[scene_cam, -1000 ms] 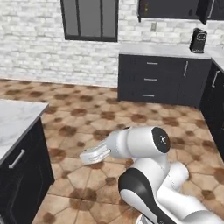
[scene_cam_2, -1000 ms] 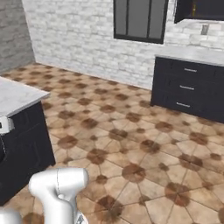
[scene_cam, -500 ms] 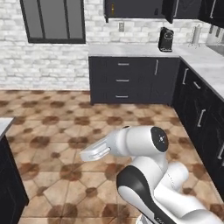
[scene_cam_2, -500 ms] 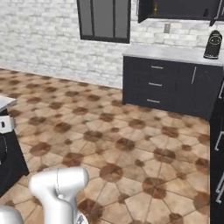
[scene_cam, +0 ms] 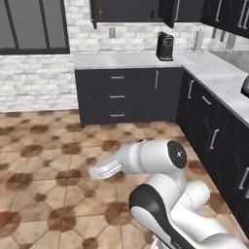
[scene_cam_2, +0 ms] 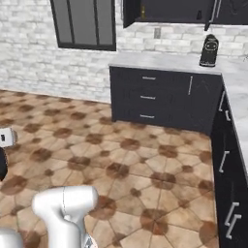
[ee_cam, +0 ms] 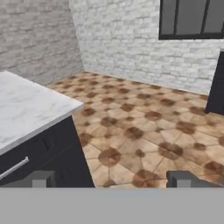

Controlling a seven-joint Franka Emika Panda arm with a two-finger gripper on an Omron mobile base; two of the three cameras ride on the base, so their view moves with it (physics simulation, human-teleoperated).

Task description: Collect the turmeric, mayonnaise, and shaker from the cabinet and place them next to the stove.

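arm folded low, task items up in the open cabinet

a brown tiled floor (scene_cam: 44, 160) was seen spread across the room, backed by a white brick wall (scene_cam_2: 29, 53) with a dark-framed window (scene_cam_2: 85, 24). a run of dark drawers (scene_cam: 116, 96) under a pale marble counter (scene_cam: 126, 59) was seen along that wall, turning a corner to the right. the cabinet (scene_cam: 129, 10) was seen above the counter, its door swung open and its dark inside exposed. the white arm (scene_cam: 146, 158) was held folded low over the floor, well apart from the cabinet. a black coffee machine (scene_cam: 165, 46) was stood upright on the counter near the corner. the turmeric (scene_cam_2: 143, 11) was seen as a slim amber shape at the left end of the cabinet, upright, its long axis vertical. a small dark item (scene_cam_2: 199, 15) was seen further right in the cabinet; which one it was could not be told. in the hand view the gripper (ee_cam: 111, 180) was held wide open and empty, its two fingertips (ee_cam: 41, 179) spread far apart, pointed over the floor beside a marble-topped unit (ee_cam: 26, 109).
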